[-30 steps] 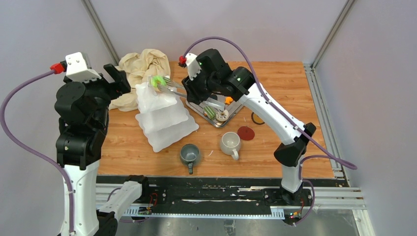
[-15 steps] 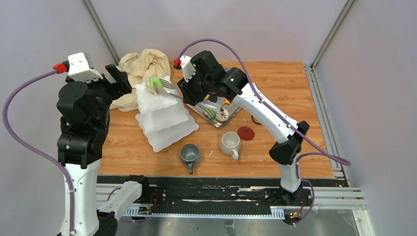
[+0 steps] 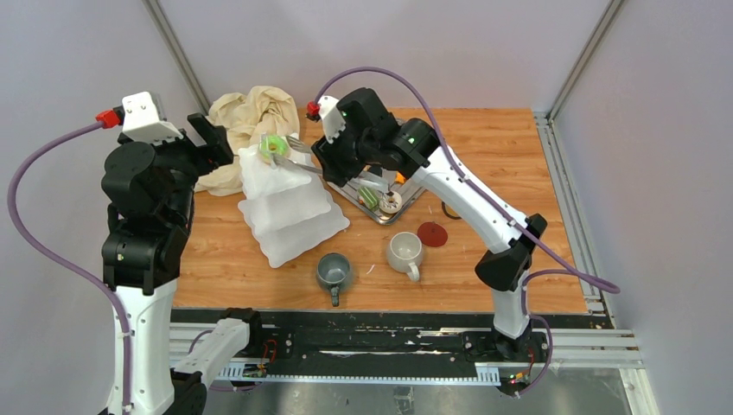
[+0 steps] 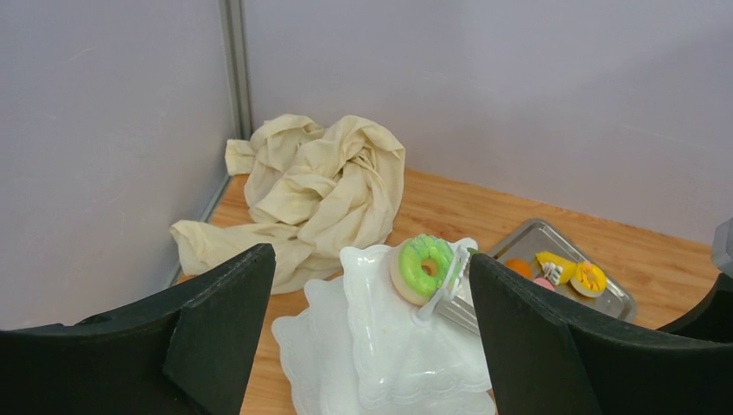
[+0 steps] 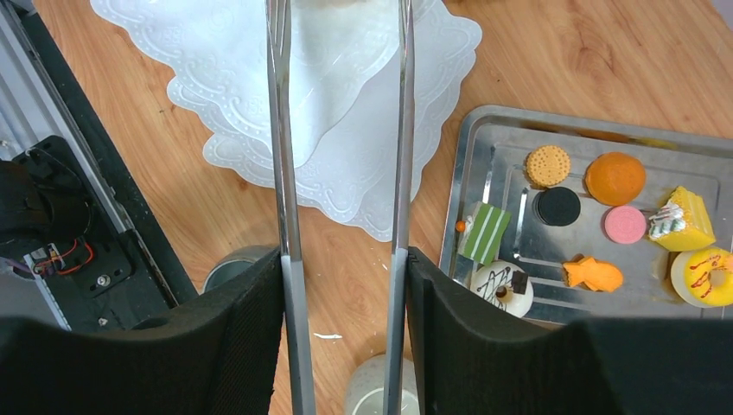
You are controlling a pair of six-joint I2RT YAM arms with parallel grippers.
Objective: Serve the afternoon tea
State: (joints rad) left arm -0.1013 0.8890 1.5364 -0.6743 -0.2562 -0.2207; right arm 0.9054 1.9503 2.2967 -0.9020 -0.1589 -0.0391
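A green ring doughnut (image 3: 275,145) (image 4: 423,268) rests on the top tier of the white three-tier stand (image 3: 290,207) (image 4: 389,346). My right gripper (image 3: 340,162) (image 5: 344,268) is half open around steel tongs (image 3: 300,156) (image 5: 281,173), whose arms stand spread; one tip (image 4: 445,290) touches the doughnut's side. My left gripper (image 3: 207,138) (image 4: 367,259) hangs open to the left of the stand, holding nothing. The other pastries lie in the steel tray: orange (image 5: 615,178), pink (image 5: 625,224), yellow doughnut (image 5: 707,277). A grey mug (image 3: 333,271) and a white mug (image 3: 404,251) stand near the front.
A crumpled beige cloth (image 3: 251,112) (image 4: 320,190) lies behind the stand in the back left corner. The steel tray (image 3: 417,192) (image 5: 458,190) sits right of the stand. A red disc (image 3: 431,234) and a dark ring (image 3: 451,209) lie right of the white mug.
My right arm held the tongs and doughnut over the stand's top tier. The tongs' arms have now spread apart and the doughnut rests on the tier. The left arm barely moved.
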